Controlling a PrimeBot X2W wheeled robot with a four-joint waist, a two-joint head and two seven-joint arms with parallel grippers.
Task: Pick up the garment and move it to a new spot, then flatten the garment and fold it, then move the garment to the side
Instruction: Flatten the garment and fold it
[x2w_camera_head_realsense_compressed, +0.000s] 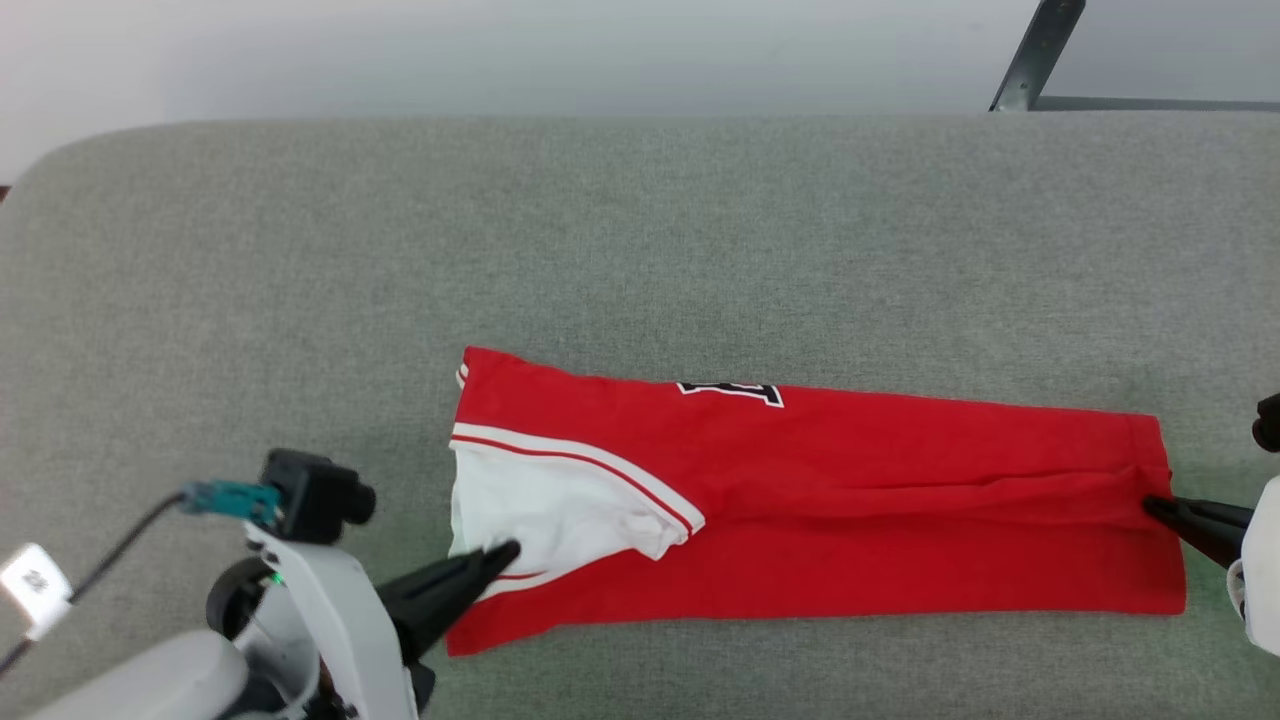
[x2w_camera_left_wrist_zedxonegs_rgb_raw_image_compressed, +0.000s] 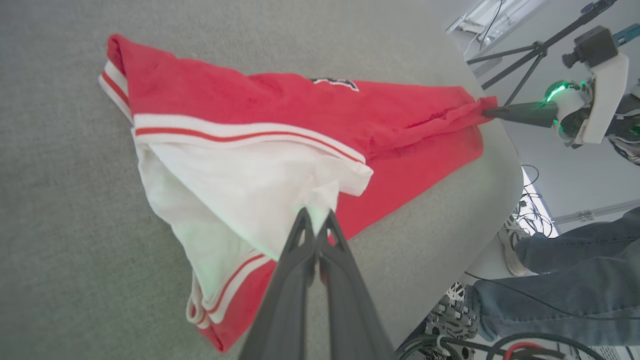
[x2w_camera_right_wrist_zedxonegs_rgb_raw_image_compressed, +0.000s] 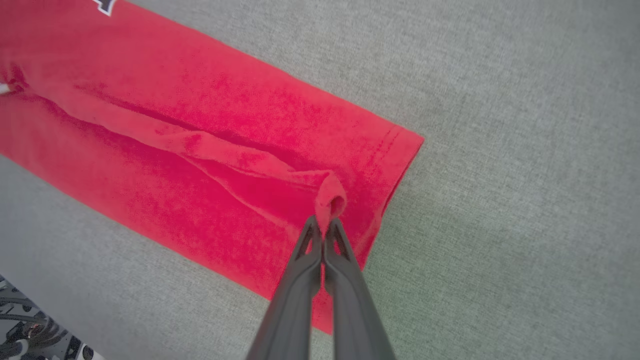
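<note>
The garment (x2w_camera_head_realsense_compressed: 850, 500), a red jersey with a white sleeve and striped trim, lies folded into a long strip on the grey table (x2w_camera_head_realsense_compressed: 640, 230). A bit of black print shows at its far fold. My left gripper (x2w_camera_head_realsense_compressed: 505, 552) is shut on the white sleeve (x2w_camera_left_wrist_zedxonegs_rgb_raw_image_compressed: 240, 185) at the strip's left end, with the cloth pinched at its tips (x2w_camera_left_wrist_zedxonegs_rgb_raw_image_compressed: 315, 216). At the right end my right gripper (x2w_camera_head_realsense_compressed: 1150, 503) is shut on a raised pinch of the red hem (x2w_camera_right_wrist_zedxonegs_rgb_raw_image_compressed: 331, 200), also seen from the left wrist view as the right gripper (x2w_camera_left_wrist_zedxonegs_rgb_raw_image_compressed: 487, 112).
The table's near edge (x2w_camera_left_wrist_zedxonegs_rgb_raw_image_compressed: 480, 210) curves close behind the garment. Beyond it a person's legs in jeans (x2w_camera_left_wrist_zedxonegs_rgb_raw_image_compressed: 575, 280) and a shoe (x2w_camera_left_wrist_zedxonegs_rgb_raw_image_compressed: 515, 240) stand by cables on the floor. A tripod (x2w_camera_left_wrist_zedxonegs_rgb_raw_image_compressed: 530, 50) stands further off. A dark metal leg (x2w_camera_head_realsense_compressed: 1035, 55) rises past the far edge.
</note>
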